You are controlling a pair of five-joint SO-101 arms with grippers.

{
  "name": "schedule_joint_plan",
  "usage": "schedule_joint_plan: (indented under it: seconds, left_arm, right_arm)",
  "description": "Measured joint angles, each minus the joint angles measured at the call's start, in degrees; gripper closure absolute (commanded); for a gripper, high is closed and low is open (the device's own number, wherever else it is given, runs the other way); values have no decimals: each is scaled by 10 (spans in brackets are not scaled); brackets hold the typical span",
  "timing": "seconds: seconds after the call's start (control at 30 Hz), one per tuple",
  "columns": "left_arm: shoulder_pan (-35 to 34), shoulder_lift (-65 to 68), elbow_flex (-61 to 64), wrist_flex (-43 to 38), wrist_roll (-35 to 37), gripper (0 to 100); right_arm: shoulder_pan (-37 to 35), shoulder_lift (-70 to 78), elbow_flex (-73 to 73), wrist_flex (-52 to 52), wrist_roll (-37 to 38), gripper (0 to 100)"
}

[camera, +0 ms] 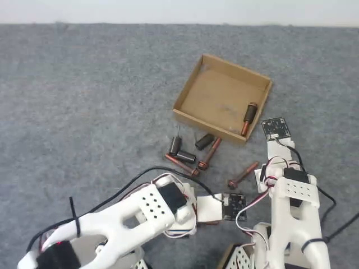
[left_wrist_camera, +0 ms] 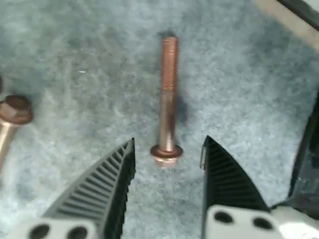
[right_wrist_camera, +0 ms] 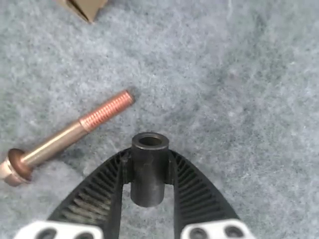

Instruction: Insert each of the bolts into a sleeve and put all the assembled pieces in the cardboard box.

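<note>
Right pincer (right_wrist_camera: 148, 158) grips a sleeve (right_wrist_camera: 148, 174), left pincer (left_wrist_camera: 169, 142) wide over a bolt (left_wrist_camera: 168, 94); one assembled piece (camera: 248, 119) in cardboard box (camera: 216, 95) upper right, other bolts (camera: 210, 152) and sleeves (camera: 204, 141) loose below it.

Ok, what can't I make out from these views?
High view: how far the sleeved copper bolt is seated in the brown cardboard box; too small.
Left wrist view: shaft of the hex-headed copper bolt at the side, cut off by the edge.
Right wrist view: that box beyond one corner, cut off by the edge.
</note>
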Motion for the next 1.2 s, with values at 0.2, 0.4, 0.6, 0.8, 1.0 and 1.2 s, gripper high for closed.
schedule_joint_plan:
  seconds: [0.2, 0.4, 0.6, 0.8, 1.0, 1.2]
  left_arm:
    - [1, 67, 4, -30, -1, 840]
    - [3, 229, -79, -18, 11, 896]
    - [7, 251, -98, -5, 19, 958]
    - [5, 181, -55, -6, 19, 958]
    - [4, 49, -23, 11, 25, 956]
    - [-67, -47, -8, 42, 1, 931]
  right_arm:
    - [0, 0, 0, 0, 0, 992]
    - [0, 0, 4, -2, 0, 992]
    - [0, 0, 9, -3, 0, 992]
    - [0, 0, 9, -3, 0, 992]
    - [0, 0, 9, -3, 0, 992]
    - [0, 0, 9, -3, 0, 992]
